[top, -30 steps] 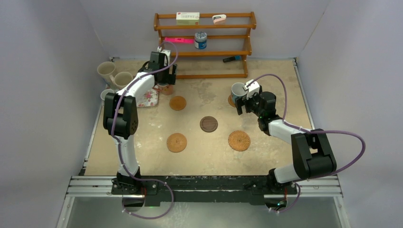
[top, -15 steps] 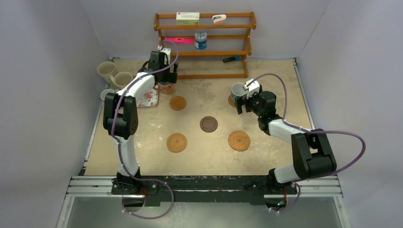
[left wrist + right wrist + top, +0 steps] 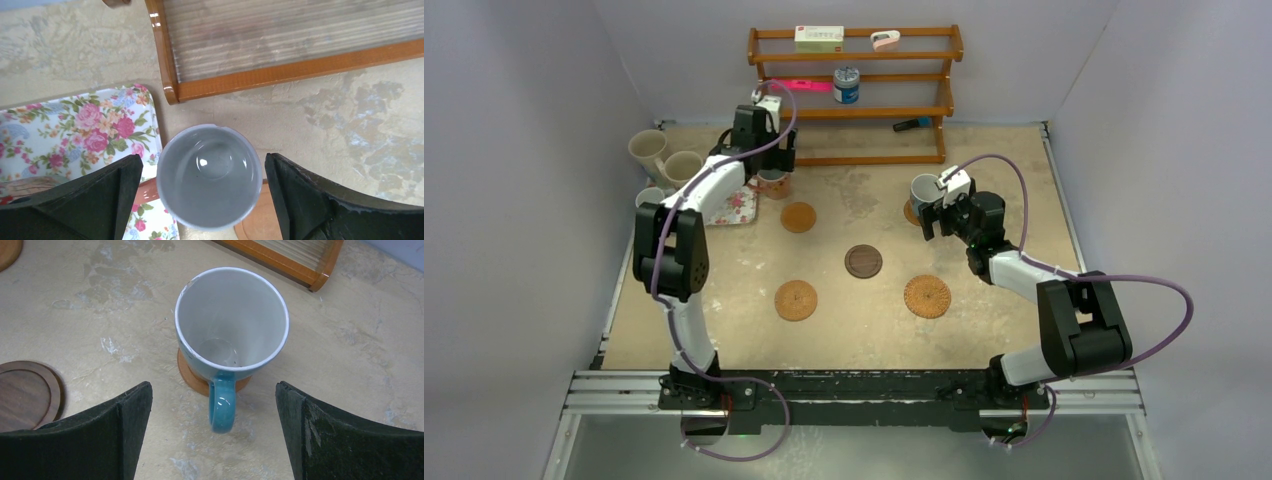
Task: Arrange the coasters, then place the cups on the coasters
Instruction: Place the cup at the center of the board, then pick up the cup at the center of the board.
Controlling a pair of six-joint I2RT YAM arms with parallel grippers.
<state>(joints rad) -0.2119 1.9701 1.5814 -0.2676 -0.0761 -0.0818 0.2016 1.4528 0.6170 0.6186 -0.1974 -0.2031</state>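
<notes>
The likeliest slip is at the upper left of the overhead view. There the left fingers stand wide apart on either side of the orange-brown mug without touching it. The mug sits hard by the edge of the floral tray and near the foot of the wooden rack. A crooked close or a low carry could tip it on the tray rim or knock it against the rack. At centre right, the right fingers are likewise apart and holding nothing. They flank the handle of the blue mug, which stands on a tan coaster; a careless sideways move could catch that handle and drag the mug off. Both mugs are empty. The dark wood coaster and three other tan coasters lie bare in the middle of the desk. Three more mugs wait at far left, their insides too small to judge.
</notes>
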